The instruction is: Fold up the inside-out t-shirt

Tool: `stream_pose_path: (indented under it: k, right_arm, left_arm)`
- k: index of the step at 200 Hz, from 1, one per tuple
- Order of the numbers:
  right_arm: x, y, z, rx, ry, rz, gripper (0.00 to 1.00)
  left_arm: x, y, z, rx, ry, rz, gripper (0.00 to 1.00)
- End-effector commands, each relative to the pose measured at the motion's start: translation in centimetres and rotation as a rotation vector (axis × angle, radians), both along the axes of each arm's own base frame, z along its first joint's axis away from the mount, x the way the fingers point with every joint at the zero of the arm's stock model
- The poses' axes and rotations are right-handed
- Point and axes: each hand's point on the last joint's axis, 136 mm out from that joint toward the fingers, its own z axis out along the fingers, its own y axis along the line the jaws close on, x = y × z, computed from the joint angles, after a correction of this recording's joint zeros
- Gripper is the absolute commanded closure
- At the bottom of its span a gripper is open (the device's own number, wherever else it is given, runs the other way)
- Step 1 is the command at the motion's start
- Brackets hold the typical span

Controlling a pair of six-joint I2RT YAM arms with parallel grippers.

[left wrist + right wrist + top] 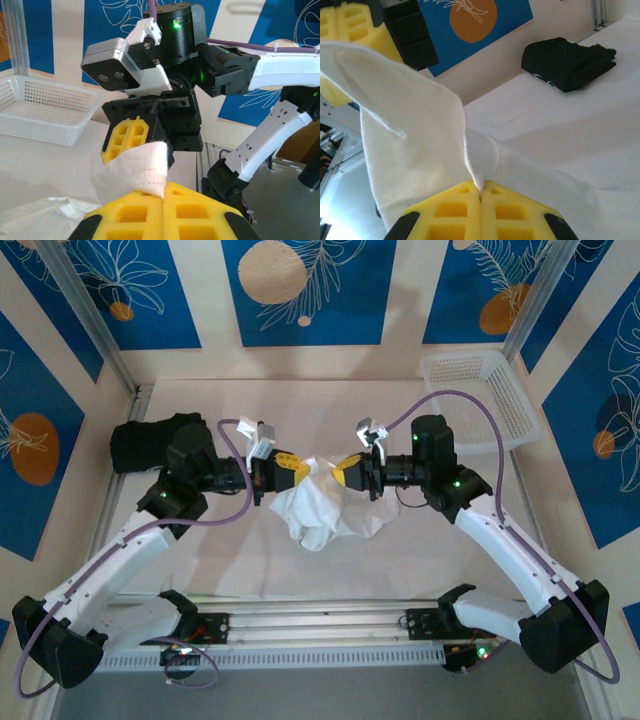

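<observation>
Pinching the inside-out t-shirt (318, 508), both jaws closed.

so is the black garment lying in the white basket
No, the black garment lies at the left side, while the basket stands apart from it at the back right corner.
</observation>
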Motion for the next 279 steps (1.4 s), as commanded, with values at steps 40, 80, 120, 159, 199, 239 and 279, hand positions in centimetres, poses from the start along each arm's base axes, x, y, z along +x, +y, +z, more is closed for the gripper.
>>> stream_pose_path:
  k: [40, 80, 120, 159, 199, 239, 279]
  right_arm:
    - [-3.6, 0.5, 6.5, 0.140, -0.057, 0.049, 1.00]
    - [-4.2, 2.5, 6.5, 0.146, -0.031, 0.031, 1.00]
    - [-2.6, 3.3, 5.4, 0.144, 0.013, -0.062, 1.00]
    - [-1.4, 3.6, 4.2, 0.119, 0.044, -0.103, 1.00]
    - [-0.9, 3.4, 4.5, 0.102, 0.047, -0.126, 1.00]
    - [-0.7, 2.9, 5.0, 0.075, 0.029, -0.145, 1.00]
    - [-0.4, 2.6, 5.2, 0.075, 0.027, -0.150, 1.00]
  left_arm:
    - [3.4, 2.7, -2.7, 0.008, 0.002, 0.302, 0.98]
    - [4.7, 3.7, -5.0, 0.051, 0.094, 0.412, 0.70]
    - [4.5, 5.5, -7.1, 0.122, 0.211, 0.504, 0.56]
    - [2.3, 7.2, -8.2, 0.164, 0.276, 0.529, 0.43]
    - [0.1, 7.8, -9.4, 0.180, 0.260, 0.480, 0.33]
    - [-0.4, 6.4, -10.7, 0.138, 0.220, 0.388, 0.27]
    - [0.1, 5.1, -11.7, 0.128, 0.199, 0.330, 0.28]
